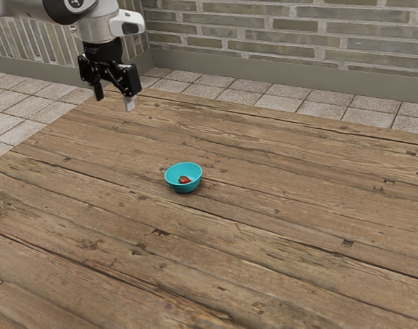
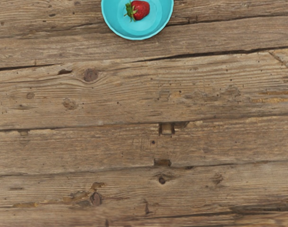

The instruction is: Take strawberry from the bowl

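Strawberry (image 1: 185, 179) in the bowl (image 1: 184, 189) on the counter (image 1: 277, 205): in the exterior view you have it well apart from the fingers (image 1: 130, 103) and below them, between four and five o'clock as that view's clock face runs. The fingers stand spread with nothing between them, so you should be free to travel across before lowering. The teal wall circles the fruit, and I'd judge you need to come down over the opening, or a fingertip may catch the rim and push the bowl. In the wrist view you see the fruit lying on its side near the middle of the bowl's floor, its long axis running roughly along the plank grain. It looks glossy red and tapered; call its tip twelve o'clock and the green leaves (image 2: 130, 10) sit at six.
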`<state>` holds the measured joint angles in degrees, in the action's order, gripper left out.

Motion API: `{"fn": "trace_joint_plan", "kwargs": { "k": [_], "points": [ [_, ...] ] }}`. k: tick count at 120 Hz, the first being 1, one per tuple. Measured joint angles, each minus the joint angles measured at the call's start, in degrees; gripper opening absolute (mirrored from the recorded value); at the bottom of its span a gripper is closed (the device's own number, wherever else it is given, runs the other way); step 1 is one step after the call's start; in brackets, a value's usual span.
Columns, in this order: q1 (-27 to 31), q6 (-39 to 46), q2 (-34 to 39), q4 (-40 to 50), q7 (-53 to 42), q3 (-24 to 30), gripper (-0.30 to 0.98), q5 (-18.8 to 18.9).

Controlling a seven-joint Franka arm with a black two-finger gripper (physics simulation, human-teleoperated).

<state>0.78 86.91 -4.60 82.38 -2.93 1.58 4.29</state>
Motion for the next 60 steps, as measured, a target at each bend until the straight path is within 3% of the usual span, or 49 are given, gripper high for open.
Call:
{"fn": "trace_joint_plan", "kwargs": {
  "k": [28, 40, 60],
  "points": [
    [2.3, -0.1, 0.1, 0.1, -0.4, 0.0, 0.69, -2.2],
    [2.1, 0.0, -0.6, -0.2, -1.0, 0.5, 0.66, -1.1],
    [5.0, 8.1, -16.9, -0.1, -8.9, 0.2, 0.65, 1.3]
  ]
}}
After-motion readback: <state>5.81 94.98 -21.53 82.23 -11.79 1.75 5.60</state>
